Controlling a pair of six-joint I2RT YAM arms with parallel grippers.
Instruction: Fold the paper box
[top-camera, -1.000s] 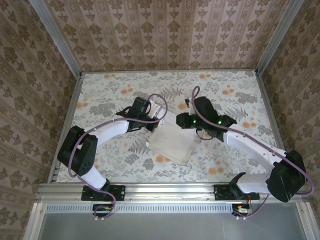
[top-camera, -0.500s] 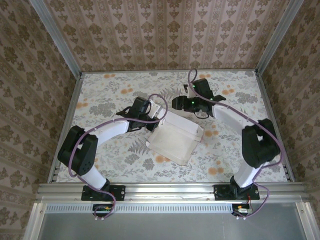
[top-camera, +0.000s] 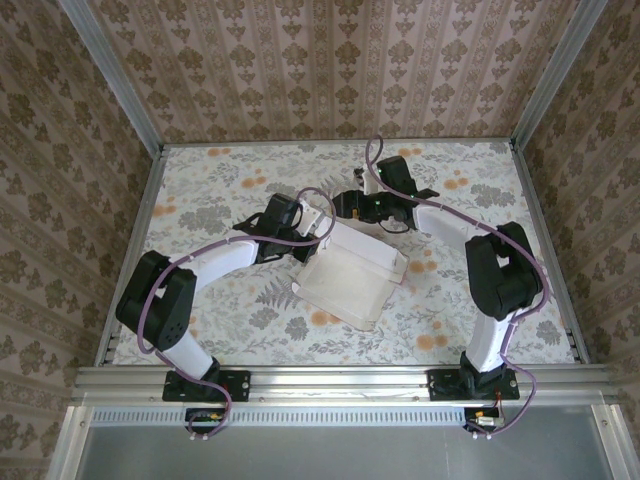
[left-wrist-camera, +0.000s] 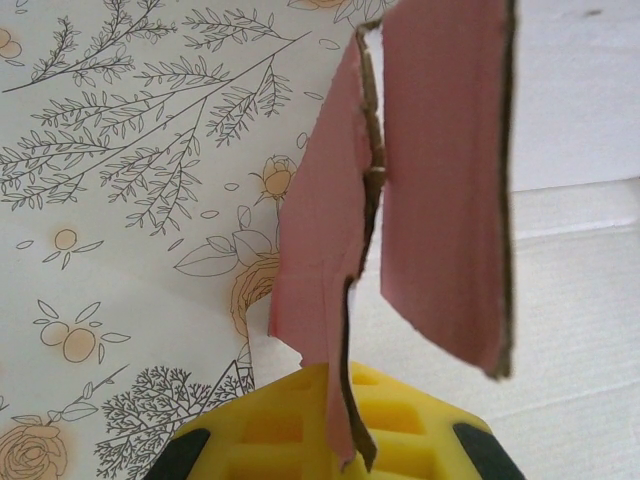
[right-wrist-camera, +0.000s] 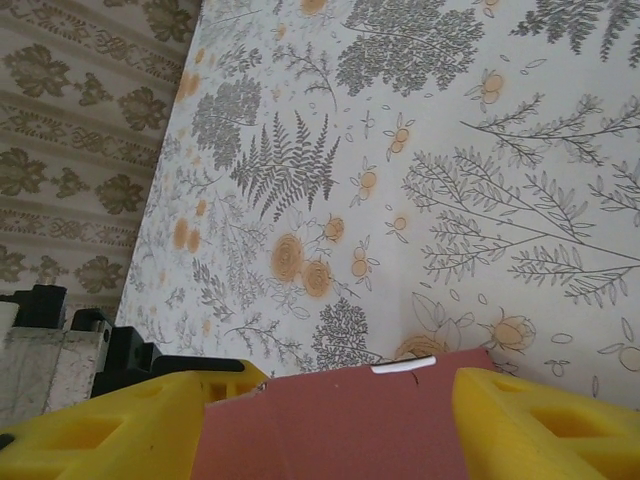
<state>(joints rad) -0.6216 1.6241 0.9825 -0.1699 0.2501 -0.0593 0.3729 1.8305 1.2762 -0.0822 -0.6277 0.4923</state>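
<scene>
paper box (top-camera: 350, 282): mid-table, pale inner face up, a shallow tray set askew on the table (top-camera: 220, 200). Its raised far wall runs from far left down to nearer right.
left gripper (top-camera: 318, 228): at the box's far-left corner, clamped on a pink flap. Left wrist view has the flap (left-wrist-camera: 440, 180) standing upright, its lower edge going down between the yellow fingers (left-wrist-camera: 300, 425).
right gripper (top-camera: 347, 205): just beyond the far wall, toward the left end, arm reaching across from the right. Jaws wide apart.
right wrist view: pink card (right-wrist-camera: 340, 425) lies across the gap between the two yellow fingers (right-wrist-camera: 540, 430), face toward the camera. Cannot tell whether either finger touches it; judged not gripped.
key relation: the box lies on the near side of the right claw, and the far wall's top edge sits right at its mouth. The wall's length runs crosswise to the claw's reach.
nearer arm: both crowd the far-left corner. The left has the corner pinned; the right is free and closest to the far wall.
judged step: far wall or its flap comes next, pressed or folded toward the near side over the tray while the left holds the corner.
risk: thin card, so a push off-centre could skew the tray about the pinned corner.
</scene>
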